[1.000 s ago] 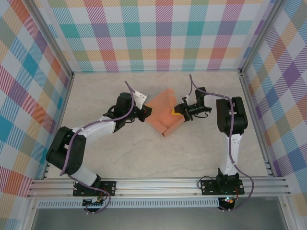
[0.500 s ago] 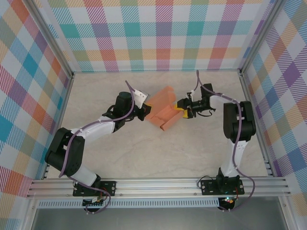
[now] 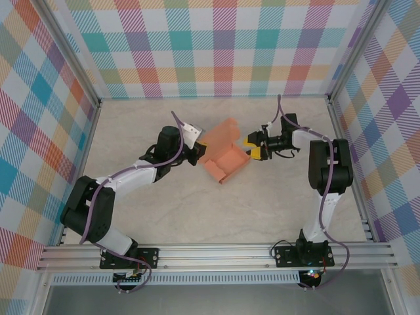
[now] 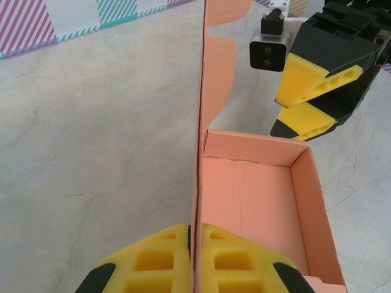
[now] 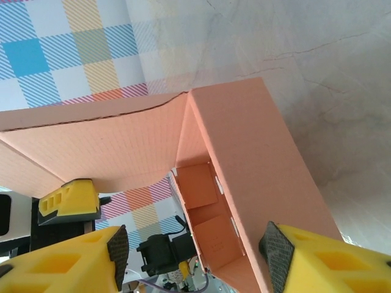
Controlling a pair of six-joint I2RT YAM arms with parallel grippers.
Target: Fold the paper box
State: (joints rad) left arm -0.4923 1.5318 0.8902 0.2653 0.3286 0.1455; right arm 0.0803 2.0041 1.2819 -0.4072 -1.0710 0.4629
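From above, the paper box is held up off the table between the two claws, with its tray walls standing and one broad flap raised. The tray looks formed, so the step in hand is probably closing that flap over it. The left claw sits at the box's left edge. The right claw is just beside its right end.

On the left wrist camera, the left claw is pressed together on the upright flap, pinching its thin edge between both fingers. The open tray of the box lies to the right of that grip. The right claw stands beyond the tray's far wall, spread and apart from the card.

On the right wrist camera, the right claw is spread wide and holds nothing. The long wall of the box runs up between its fingers, and the flap leans away to the left towards the left claw.

The next move likely calls for the right claw to steady or press the tray while the left swings the flap down. A careless push could skew the walls.
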